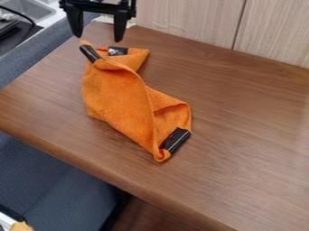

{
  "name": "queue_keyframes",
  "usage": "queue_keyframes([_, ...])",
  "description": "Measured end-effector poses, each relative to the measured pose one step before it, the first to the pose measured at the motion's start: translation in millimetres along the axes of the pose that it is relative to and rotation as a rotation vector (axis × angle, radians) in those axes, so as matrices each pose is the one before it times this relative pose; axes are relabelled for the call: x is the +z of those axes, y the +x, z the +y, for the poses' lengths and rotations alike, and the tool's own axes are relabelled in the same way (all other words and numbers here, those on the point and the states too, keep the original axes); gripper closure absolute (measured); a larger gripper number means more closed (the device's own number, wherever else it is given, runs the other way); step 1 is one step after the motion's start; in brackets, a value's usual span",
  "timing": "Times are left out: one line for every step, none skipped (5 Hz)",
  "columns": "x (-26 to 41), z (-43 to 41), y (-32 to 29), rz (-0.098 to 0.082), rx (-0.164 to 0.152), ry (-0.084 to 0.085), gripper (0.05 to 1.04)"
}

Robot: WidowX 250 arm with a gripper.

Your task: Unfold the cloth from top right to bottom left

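Note:
The black gripper (pixel 98 31) hangs at the top left of the view, above the table's far left part, its two fingers spread apart with nothing between them. Below it, and not touching it, an orange cloth (pixel 120 94) lies bunched and partly folded over itself. Two black patches are at the cloth's upper end, near its top left corner and top edge. Another black patch marks its lower right corner. A raised fold runs down the middle of the cloth.
The brown wooden table (pixel 247 149) extends right and toward the front. A pale wood-grain panel (pixel 187 18) borders its back edge. Blue-grey padded surfaces (pixel 54 180) lie beyond the table's left and front edges. A metal sink (pixel 30 9) stands at the top left.

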State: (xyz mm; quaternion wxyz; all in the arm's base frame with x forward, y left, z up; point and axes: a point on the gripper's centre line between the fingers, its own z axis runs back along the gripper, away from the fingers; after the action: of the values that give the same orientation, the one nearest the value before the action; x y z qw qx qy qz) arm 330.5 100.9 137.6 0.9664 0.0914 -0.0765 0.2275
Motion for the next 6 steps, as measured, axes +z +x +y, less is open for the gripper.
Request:
queue_keyframes([-10.16,-1.94,-2.96,0.0321,-0.0056,0.0034,0.083])
queue_keyframes([-7.28,1.21,-5.83,0.0225,0.0007,-0.0230,0.083])
queue_keyframes([2.53,10.77,-3.10,-0.0056,0.0204,-0.0163,0.083])
queue_keyframes([-3.58,6.01,-5.58,0.0110,0.0024,-0.0074,0.083])
queue_keyframes([-3.76,3.80,-3.51,0.0038,-0.0072,0.0173,0.083])
queue_keyframes([-5.29,-1.85,0.25,0.0029,-0.0059,-0.0062,0.116])
